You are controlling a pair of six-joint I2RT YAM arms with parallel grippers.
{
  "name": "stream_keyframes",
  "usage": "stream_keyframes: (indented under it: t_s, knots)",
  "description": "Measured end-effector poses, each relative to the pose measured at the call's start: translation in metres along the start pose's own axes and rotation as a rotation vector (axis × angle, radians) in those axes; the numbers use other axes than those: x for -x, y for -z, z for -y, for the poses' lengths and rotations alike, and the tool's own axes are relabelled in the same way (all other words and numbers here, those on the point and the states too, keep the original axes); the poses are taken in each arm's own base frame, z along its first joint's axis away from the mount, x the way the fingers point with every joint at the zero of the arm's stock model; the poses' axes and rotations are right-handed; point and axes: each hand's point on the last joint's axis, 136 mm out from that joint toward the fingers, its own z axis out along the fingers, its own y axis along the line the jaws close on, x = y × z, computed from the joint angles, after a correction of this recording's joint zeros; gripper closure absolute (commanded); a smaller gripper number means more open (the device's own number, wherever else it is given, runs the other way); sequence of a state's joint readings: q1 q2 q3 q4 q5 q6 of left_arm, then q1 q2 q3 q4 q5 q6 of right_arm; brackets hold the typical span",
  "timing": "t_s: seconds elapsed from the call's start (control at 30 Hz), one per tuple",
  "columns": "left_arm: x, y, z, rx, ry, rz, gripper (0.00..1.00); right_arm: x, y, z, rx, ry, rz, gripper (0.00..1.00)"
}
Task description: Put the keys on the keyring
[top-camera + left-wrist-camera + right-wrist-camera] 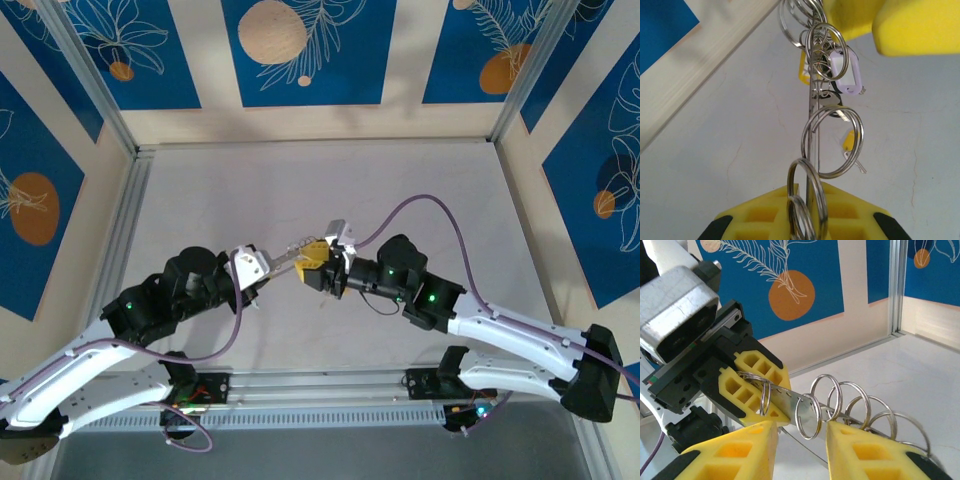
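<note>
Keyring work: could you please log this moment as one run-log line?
left gripper: shut on keyring | right gripper: jaws straddle a split ring, grip unclear | keys: some threaded

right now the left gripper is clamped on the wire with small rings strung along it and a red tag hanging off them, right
One slip: the tag is pale lilac, not red, as the left wrist view shows. The left gripper does clamp the wire strung with small rings.

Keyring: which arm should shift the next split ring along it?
Right, probably. The right gripper stands open astride the split rings, free to nudge one. The left gripper is shut on one end of the keyring and has to anchor it.
</note>
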State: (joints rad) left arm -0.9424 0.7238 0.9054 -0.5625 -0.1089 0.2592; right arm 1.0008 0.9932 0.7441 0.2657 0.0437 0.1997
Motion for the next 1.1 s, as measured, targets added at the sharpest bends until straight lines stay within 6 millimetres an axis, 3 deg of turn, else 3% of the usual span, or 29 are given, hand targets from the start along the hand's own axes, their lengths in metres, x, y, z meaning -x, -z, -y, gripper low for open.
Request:
stream_keyframes:
  t_s: [0.57,1.1]
  knots:
    - [-0.003,-0.003,-0.005,0.03,0.015,-0.02,1.0,-0.01,-0.01,0.006,0.013,-0.039,-0.028,0.78]
    - [-0.004,-0.003,-0.004,0.022,0.018,-0.02,1.0,0.003,-0.011,0.003,0.062,-0.065,0.022,0.83]
